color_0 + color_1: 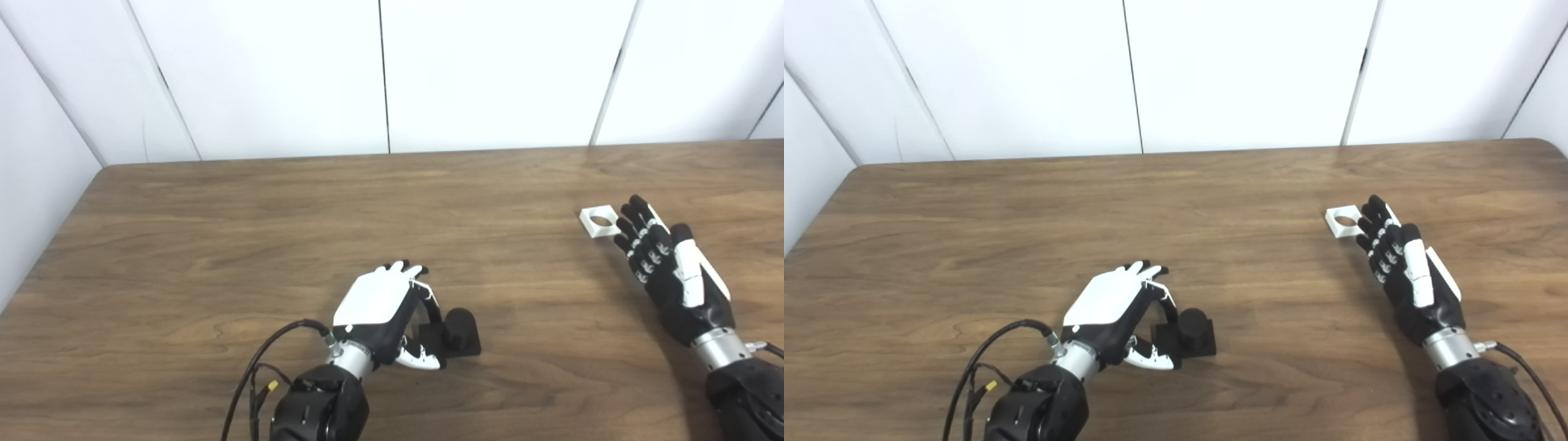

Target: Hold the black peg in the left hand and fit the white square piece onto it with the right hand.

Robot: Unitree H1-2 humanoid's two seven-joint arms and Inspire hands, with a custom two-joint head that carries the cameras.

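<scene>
Reaching stage for the right hand's pickup: my left hand [383, 309], thumb and index finger pinching, holds the black round peg by its square base [456, 334], which stands on the brown wood tabletop [245, 233], grasped as far as I can tell. My right hand [670, 266] lies flat and spread, fingertips [631, 211] at the white square piece with a round hole [600, 220]. Next, I judge: keep left holding the peg's base, pinch the piece's edges.

Under my robot hand lies a brown wood-grain tabletop [257, 233], its grain running side to side, with a rounded corner far off to my right. Beyond my fingertips the far edge meets a wall of plain white panels [502, 73], split by thin dark seams [384, 73]. Another white panel [30, 171] slants along the tabletop's edge, well off to my left.
</scene>
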